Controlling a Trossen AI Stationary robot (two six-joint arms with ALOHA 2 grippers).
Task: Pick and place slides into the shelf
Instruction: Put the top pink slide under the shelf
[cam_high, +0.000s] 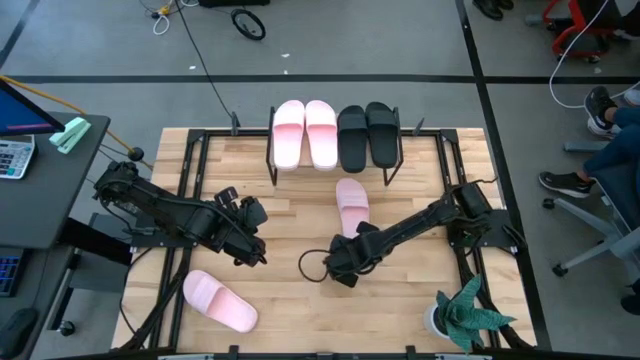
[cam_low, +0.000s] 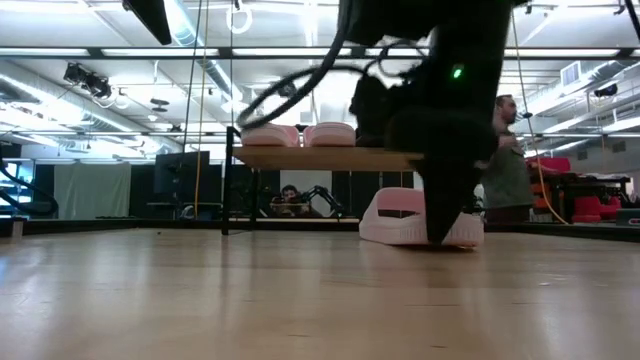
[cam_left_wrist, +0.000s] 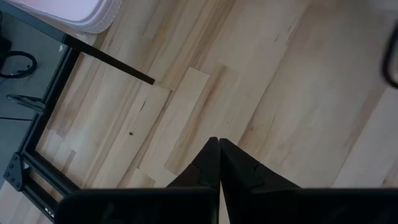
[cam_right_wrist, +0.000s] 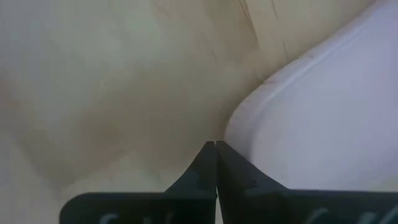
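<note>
Right hand (cam_high: 343, 268): fingers pressed fully together, nothing between them, tips low over the table (cam_high: 300, 210) just beside the heel end of a pink slide (cam_high: 352, 205). In the right wrist view the slide's pale rounded edge (cam_right_wrist: 311, 112) lies right next to the closed fingertips; contact cannot be told. That slide lies loose on the table, in front of the shelf (cam_high: 335, 140).

Left hand (cam_high: 252, 250): also closed, holding nothing, pointing down at bare wood near mid-table. Second loose pink slide (cam_high: 219, 301) lies near the table's front left corner, apart from this hand.

Shelf stands at the table's far edge, carrying a pink pair (cam_high: 305, 132) and a black pair (cam_high: 367, 134) side by side.

Open room: bare wood between the two hands and between the loose slide and the shelf. A potted plant (cam_high: 462, 315) stands at the front right corner, near the right arm's base.

Pose: both arms reach inward from the table's sides, forearms low, wrists bent downward.
</note>
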